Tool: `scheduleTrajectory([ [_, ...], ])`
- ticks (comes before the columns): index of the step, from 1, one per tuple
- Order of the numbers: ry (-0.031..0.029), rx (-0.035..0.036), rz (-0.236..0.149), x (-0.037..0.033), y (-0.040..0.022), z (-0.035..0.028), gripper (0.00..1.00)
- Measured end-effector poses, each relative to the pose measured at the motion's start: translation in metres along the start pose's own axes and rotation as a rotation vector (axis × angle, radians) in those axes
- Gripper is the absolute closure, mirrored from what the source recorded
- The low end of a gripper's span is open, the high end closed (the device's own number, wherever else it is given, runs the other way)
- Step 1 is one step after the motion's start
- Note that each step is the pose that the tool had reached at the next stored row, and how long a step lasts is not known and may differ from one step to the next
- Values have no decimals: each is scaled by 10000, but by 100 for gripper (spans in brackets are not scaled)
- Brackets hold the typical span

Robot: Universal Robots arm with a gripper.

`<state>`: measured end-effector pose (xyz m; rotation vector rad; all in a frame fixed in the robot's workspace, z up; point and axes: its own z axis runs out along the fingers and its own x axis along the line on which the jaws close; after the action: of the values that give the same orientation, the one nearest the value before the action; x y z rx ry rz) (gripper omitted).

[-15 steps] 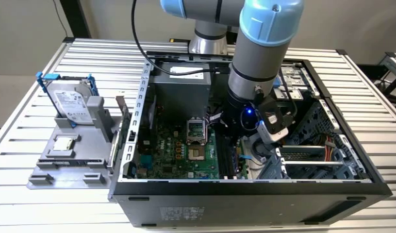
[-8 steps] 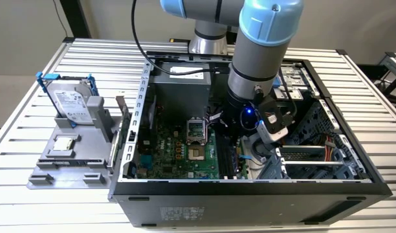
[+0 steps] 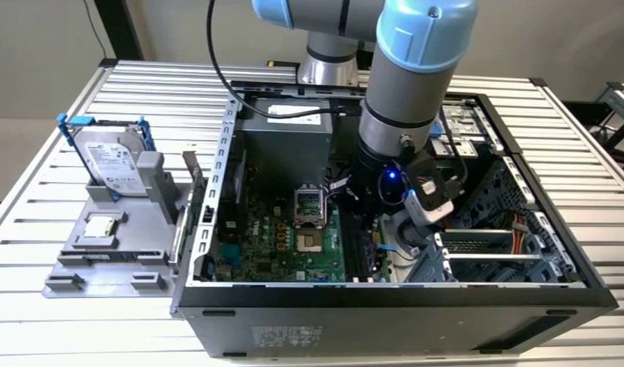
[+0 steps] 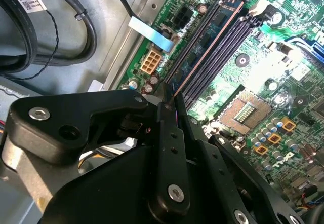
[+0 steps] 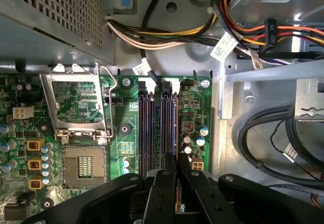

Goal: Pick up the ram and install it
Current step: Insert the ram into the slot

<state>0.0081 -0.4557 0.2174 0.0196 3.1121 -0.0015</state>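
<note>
we see the black gripper [image 4: 169,113] low over the green motherboard [image 5: 121,133] inside the open black computer case [image 3: 394,302], its jaws clamped on the thin blue ram stick [image 4: 202,49], which stands edge-down in a long black memory slot [image 5: 146,133] beside the processor socket [image 5: 83,163].

Arm [image 3: 399,99]: one, grey with blue joint caps, reaching steeply down from above. Wrist: bent downward, blue light lit. Gripper [image 5: 177,165]: black, two fingers [image 4: 169,133] drawn close together, tips pointing down, narrow gap between them.
</note>
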Motion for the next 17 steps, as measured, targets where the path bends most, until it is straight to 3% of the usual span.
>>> scheduleTrajectory([
  [5,-2,-1,55,19,0,5,100],
  [10,1,4,58,22,-1,65,100],
  [17,2,1,59,22,0,71,100],
])
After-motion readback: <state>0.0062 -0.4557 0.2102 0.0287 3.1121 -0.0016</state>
